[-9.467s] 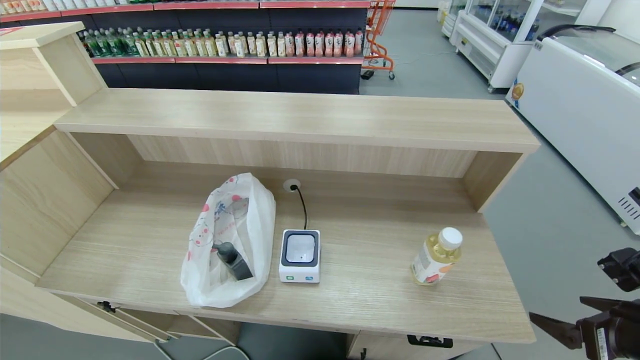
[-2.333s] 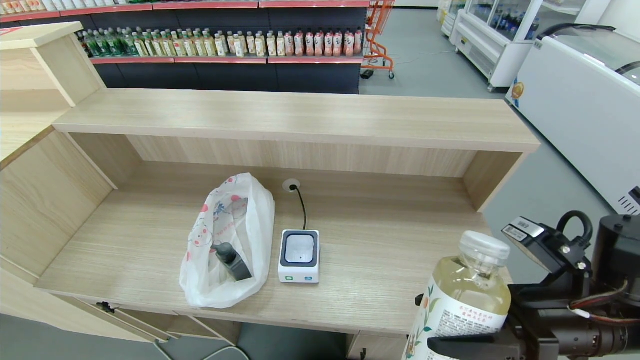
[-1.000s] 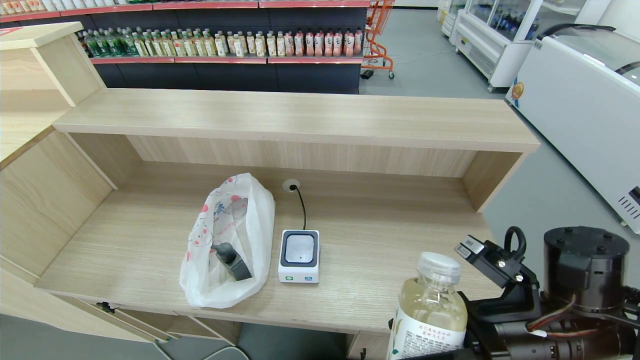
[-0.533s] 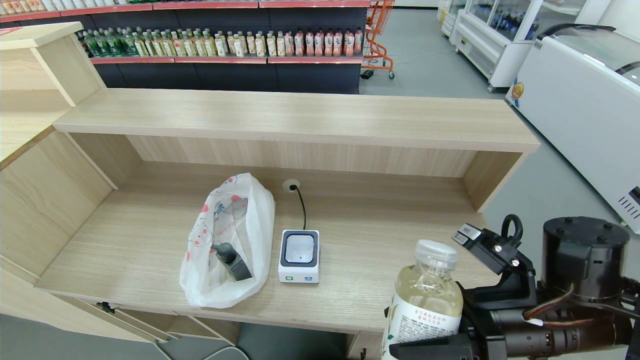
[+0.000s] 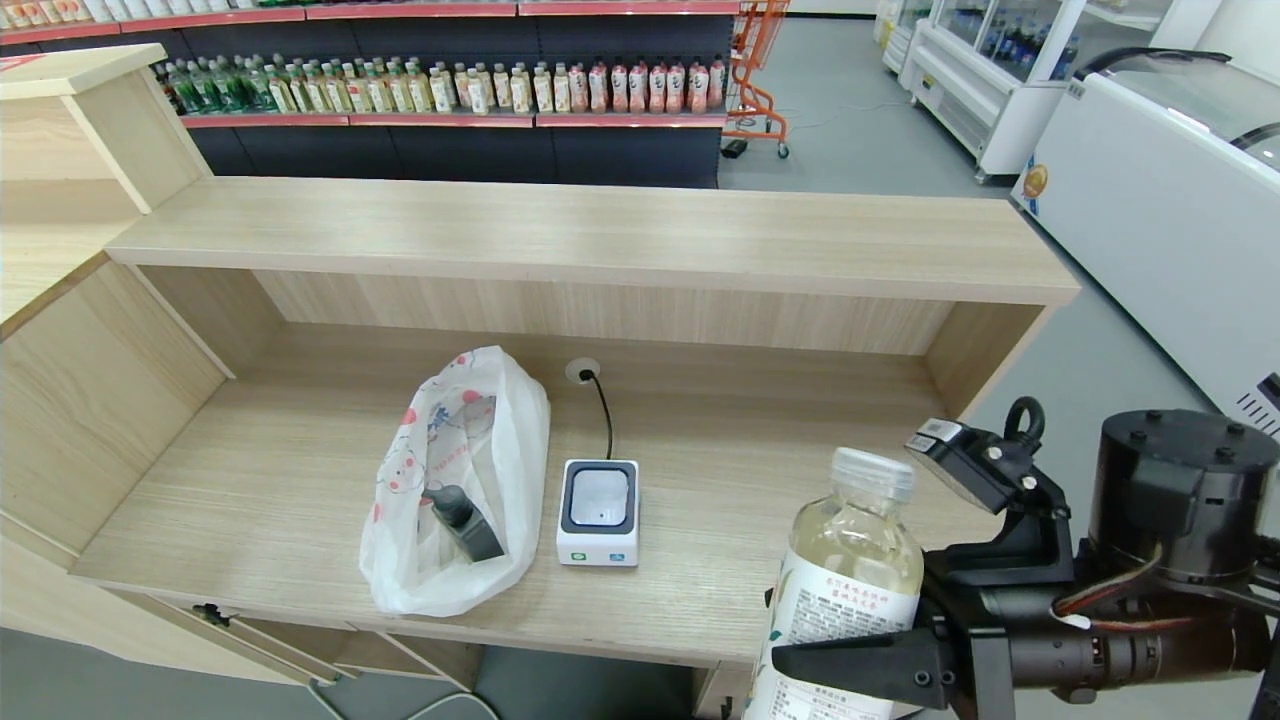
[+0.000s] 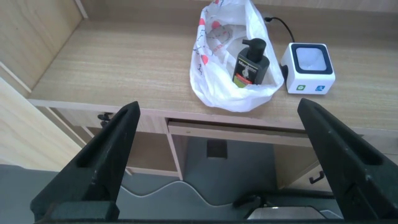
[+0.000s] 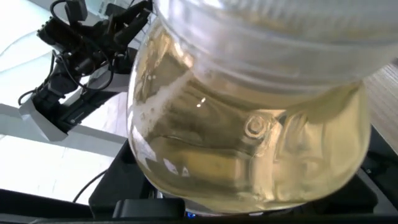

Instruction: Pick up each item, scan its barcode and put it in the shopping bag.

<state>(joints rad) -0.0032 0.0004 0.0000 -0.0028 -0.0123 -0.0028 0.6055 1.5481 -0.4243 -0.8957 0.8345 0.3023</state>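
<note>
My right claw (image 5: 835,662) is clamped on the bottle (image 5: 850,570), held tipped away from me above the near right corner of the counter (image 5: 760,440); my left claw (image 6: 219,109) hangs wide open and empty before the near edge; the scanner (image 5: 598,510) lies to the bottle's left and farther in, window facing up, so I reckon the bottle must tip sideways over it; the bag (image 5: 455,480) sits just beside the scanner, leftward.

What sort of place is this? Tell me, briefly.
Probably a small shop's checkout: a white tabletop barcode scanner on a pale wooden counter, shelves of bottled drinks behind, white chest freezers alongside.
</note>
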